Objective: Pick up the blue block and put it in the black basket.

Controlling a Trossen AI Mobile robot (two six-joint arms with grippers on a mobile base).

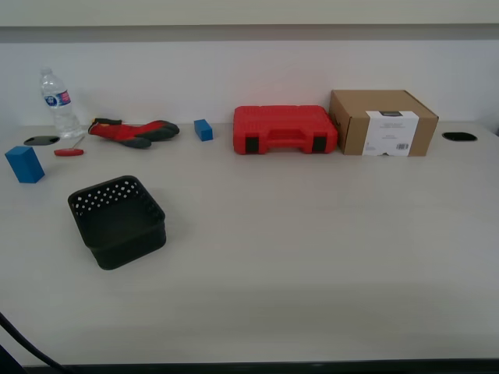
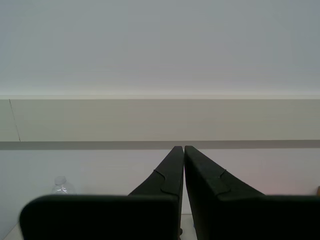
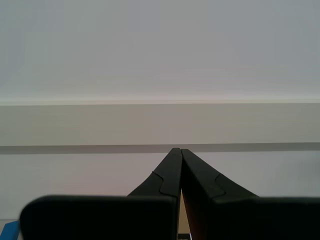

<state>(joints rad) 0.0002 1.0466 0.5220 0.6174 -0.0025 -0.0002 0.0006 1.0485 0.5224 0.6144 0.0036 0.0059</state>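
The blue block (image 1: 25, 164) stands upright on the table near the exterior view's left edge. The black basket (image 1: 117, 220) with round holes in its walls sits in front of it, toward the table's front left. Neither arm shows in the exterior view. My first gripper (image 2: 183, 148) is shut and empty, raised and pointing at the back wall. My second gripper (image 3: 177, 150) is also shut and empty, pointing at the wall. A blue scrap (image 3: 9, 231) shows at the second wrist view's edge; I cannot tell which block it is.
A smaller blue block (image 1: 203, 129), a red glove (image 1: 132, 132), a red tool case (image 1: 284, 129) and a cardboard box (image 1: 382, 122) line the back. A water bottle (image 1: 59, 104) and a red-handled tool (image 1: 69, 152) are at the back left.
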